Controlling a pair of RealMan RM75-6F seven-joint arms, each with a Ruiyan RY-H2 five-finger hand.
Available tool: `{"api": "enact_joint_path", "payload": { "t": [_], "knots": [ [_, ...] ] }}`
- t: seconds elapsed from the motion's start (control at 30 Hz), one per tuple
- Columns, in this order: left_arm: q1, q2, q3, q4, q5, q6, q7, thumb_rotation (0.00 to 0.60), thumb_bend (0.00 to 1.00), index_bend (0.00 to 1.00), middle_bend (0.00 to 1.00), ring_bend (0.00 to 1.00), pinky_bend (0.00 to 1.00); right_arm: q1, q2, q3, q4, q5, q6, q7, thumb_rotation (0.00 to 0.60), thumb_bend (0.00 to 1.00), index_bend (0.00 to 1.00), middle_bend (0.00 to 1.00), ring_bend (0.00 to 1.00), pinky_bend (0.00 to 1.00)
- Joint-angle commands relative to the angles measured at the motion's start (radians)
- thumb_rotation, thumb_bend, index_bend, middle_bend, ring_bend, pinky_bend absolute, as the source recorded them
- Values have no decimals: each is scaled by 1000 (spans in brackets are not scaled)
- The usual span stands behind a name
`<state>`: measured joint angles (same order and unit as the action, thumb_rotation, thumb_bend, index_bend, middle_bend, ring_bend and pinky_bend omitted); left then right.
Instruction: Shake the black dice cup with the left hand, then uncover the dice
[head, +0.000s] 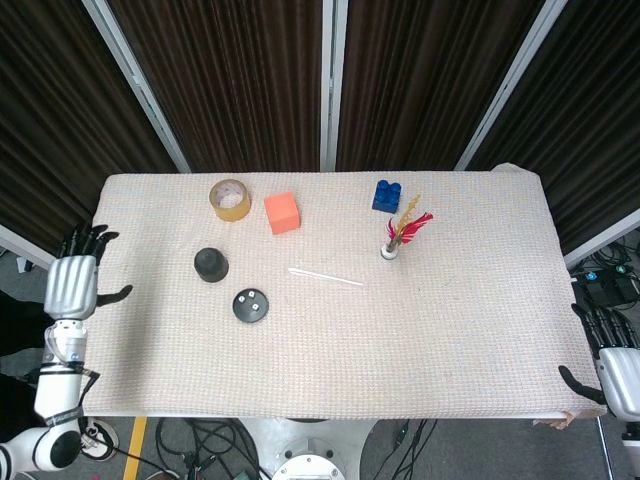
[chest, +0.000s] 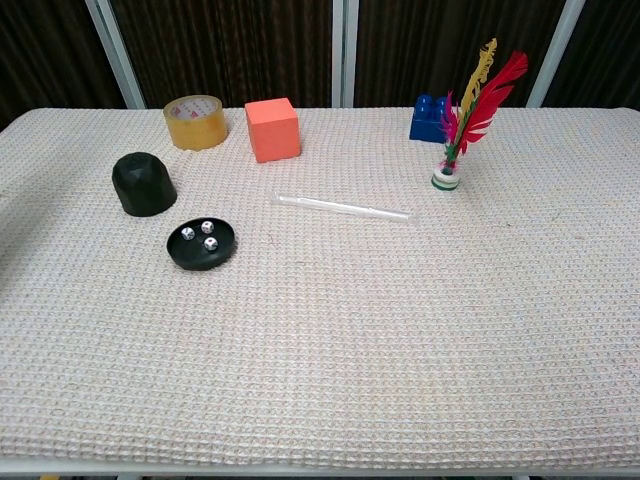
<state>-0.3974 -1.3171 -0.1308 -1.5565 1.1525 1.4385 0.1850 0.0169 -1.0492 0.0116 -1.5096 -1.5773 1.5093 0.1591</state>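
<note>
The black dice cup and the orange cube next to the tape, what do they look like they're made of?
Black dice cup: probably matte plastic or rubber; dull, even surface without glare. Orange cube: likely foam or painted wood; flat uniform colour, crisp edges, no shine. Neither is certain from looks alone.

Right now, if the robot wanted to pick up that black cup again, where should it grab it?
Probably around the rounded sides of the black dice cup, coming down from above. It stands mouth-down and apart from the dish of dice, so the top and flanks are free for the fingers of the left hand.
</note>
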Motion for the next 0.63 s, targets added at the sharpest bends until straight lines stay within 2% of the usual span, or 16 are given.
{"api": "enact_joint_path", "payload": {
  "t": [0.03, 0.33, 0.47, 0.63],
  "knots": [
    [63, 29, 48, -49, 34, 42, -1, 600, 60, 206, 159, 29, 132, -13, -5, -1, -2, -14, 33, -35, 600, 166, 0, 0, 0, 0],
    [196, 54, 157, -92, 177, 146, -32, 600, 54, 206, 159, 29, 132, -11, -3, -1, -15, 11, 10, -44, 600, 166, 0, 0, 0, 0],
    [224, 58, 163, -76, 213, 173, -24, 600, 51, 206, 159, 30, 132, -8, -9, -1, -13, 18, -1, -45, 600, 166, 0, 0, 0, 0],
    [240, 72, 155, -81, 219, 158, -49, 600, 50, 206, 159, 29, 131, -7, -8, 2, -19, 27, -5, -46, 600, 166, 0, 0, 0, 0]
  ]
}}
